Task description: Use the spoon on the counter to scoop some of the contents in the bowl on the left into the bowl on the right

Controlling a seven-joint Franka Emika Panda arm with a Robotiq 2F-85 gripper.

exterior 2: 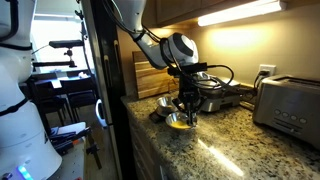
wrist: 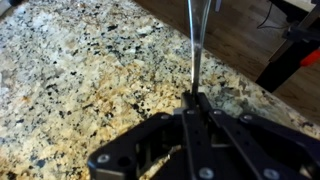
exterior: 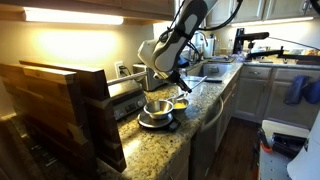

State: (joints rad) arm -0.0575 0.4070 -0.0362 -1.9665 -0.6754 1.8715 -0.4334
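Speckled granite bench (wrist: 70, 70) fills the wrist view. At lower centre, the fingers (wrist: 205, 112) are clenched on a thin spoon (wrist: 192, 50), whose long axis runs straight up to the top edge, where its far end is cut off. Farther off, in an exterior view, two steel bowls sit side by side just below the fingers, one with something yellow in it.
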